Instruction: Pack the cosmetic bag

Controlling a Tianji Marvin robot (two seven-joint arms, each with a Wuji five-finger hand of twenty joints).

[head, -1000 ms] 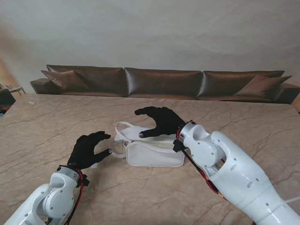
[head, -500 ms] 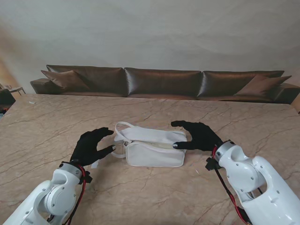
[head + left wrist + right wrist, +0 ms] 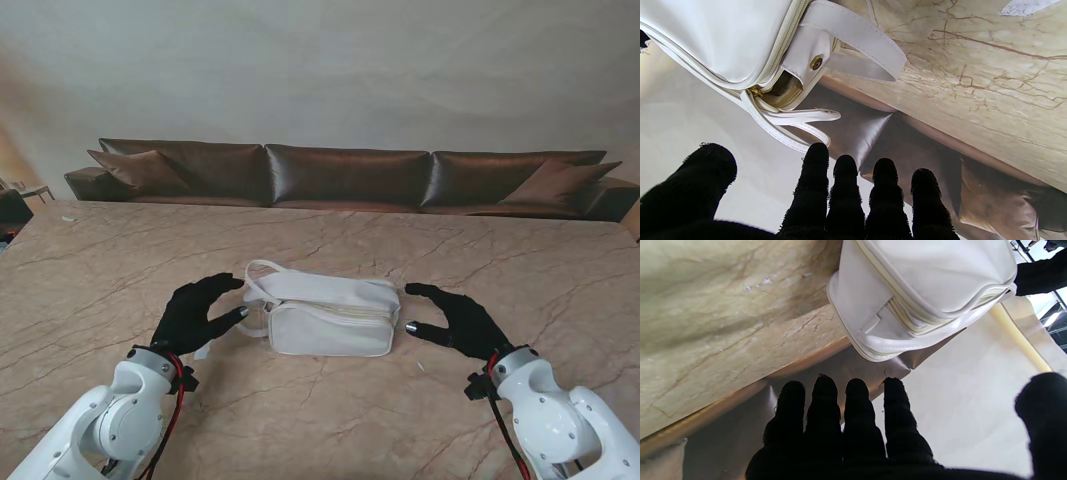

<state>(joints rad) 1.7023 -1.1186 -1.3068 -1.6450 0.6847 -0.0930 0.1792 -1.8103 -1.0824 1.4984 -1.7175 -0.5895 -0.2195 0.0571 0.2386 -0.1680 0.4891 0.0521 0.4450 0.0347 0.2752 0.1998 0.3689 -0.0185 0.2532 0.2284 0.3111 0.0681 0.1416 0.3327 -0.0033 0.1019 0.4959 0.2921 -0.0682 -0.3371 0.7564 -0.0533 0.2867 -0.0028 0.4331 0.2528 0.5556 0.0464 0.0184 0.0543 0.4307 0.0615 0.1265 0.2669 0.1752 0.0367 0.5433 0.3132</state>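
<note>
We hold our left hand just beside the left end of the bag, palm turned toward it, fingers spread and curled a little, thumb reaching toward the strap; it grips nothing, and we cannot tell whether the thumb tip touches the strap. Our right hand lies low over the table just beside the bag's right end, palm toward it, fingers apart and stretched forward, thumb pointing at the bag's side; it holds nothing either. The white bag stands on the table between our two hands, about midway across, with its strap looped out at the left end. In the left wrist view the zipper gapes at that end and shows a tan lining; in the right wrist view the bag's other end looks closed, and our fingers there sit apart from it. A brown sofa runs along the far edge of the table. Against a second ago, our right hand has come off the top of the bag, where it was arched over the rim, and has drawn back and to the right, down beside the bag's end. Our left hand has edged slightly nearer the strap, and the bag has kept its place.
</note>
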